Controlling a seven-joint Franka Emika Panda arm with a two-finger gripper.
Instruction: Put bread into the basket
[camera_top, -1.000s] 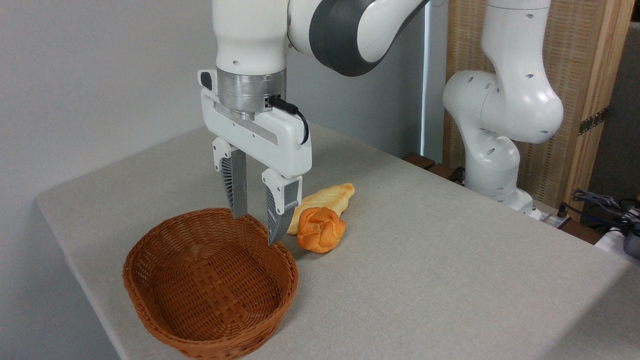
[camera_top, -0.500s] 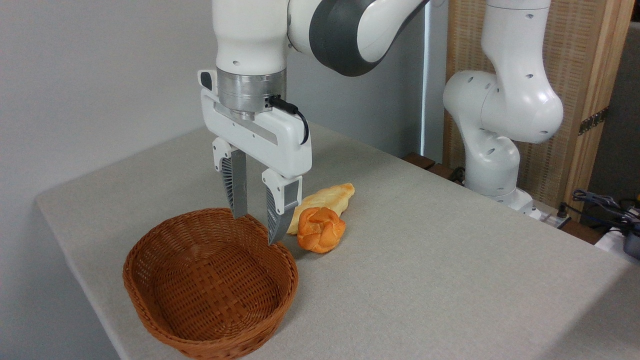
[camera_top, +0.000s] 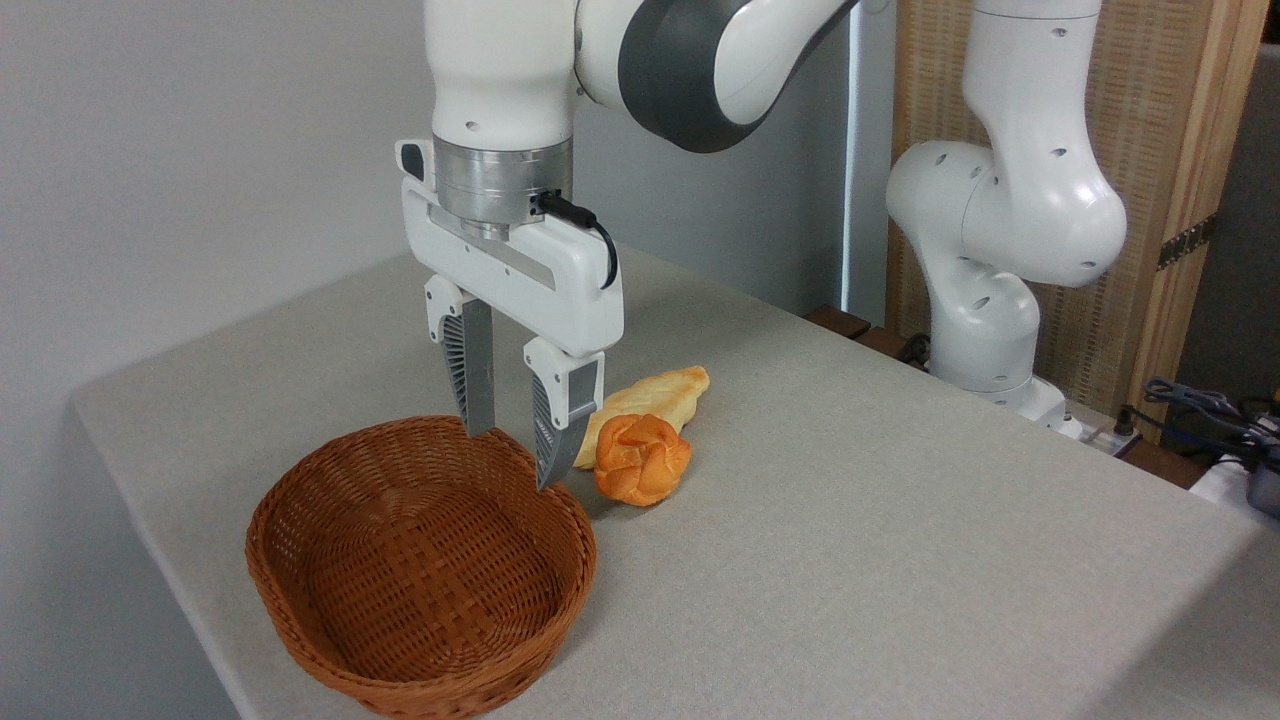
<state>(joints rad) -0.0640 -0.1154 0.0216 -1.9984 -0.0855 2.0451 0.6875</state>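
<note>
Arm is hanging over the basket edge with nothing picked up yet

The grey cloth-covered table (camera_top: 900, 540) is holding the reddish-brown oval wicker basket (camera_top: 300, 590), sitting empty, and just past its far rim the small glossy orange knotted bun (camera_top: 642, 459) is lying on the cloth, touching the paler yellow oval loaf (camera_top: 660, 392) behind it. The white two-finger gripper (camera_top: 512, 460) is hovering spread apart and empty. I'd shift it right over the bun, then drop straight down so the fingers aren't nudging the loaf
</note>
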